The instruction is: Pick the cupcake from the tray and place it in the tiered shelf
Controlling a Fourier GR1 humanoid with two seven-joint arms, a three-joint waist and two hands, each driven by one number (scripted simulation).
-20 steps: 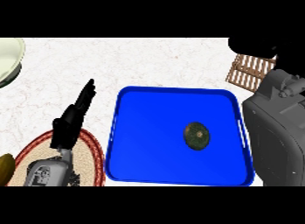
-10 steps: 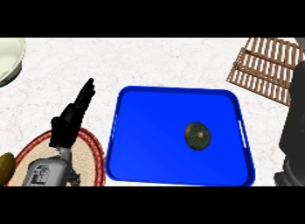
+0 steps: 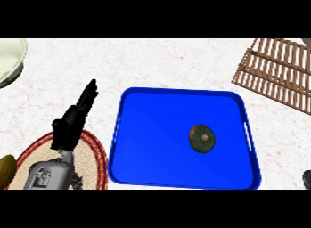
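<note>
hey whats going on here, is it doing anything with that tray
Nothing is being held yet. The cupcake sits untouched on the blue tray. The left hand rests open left of the tray, above a woven mat. Only a dark part of the right arm shows at the right edge. The wooden tiered shelf is at upper right.

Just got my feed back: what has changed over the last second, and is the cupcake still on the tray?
The right arm has pulled back to the lower right edge, uncovering the wooden shelf; its hand is out of view. The cupcake, blue tray and open left hand stayed put.
</note>
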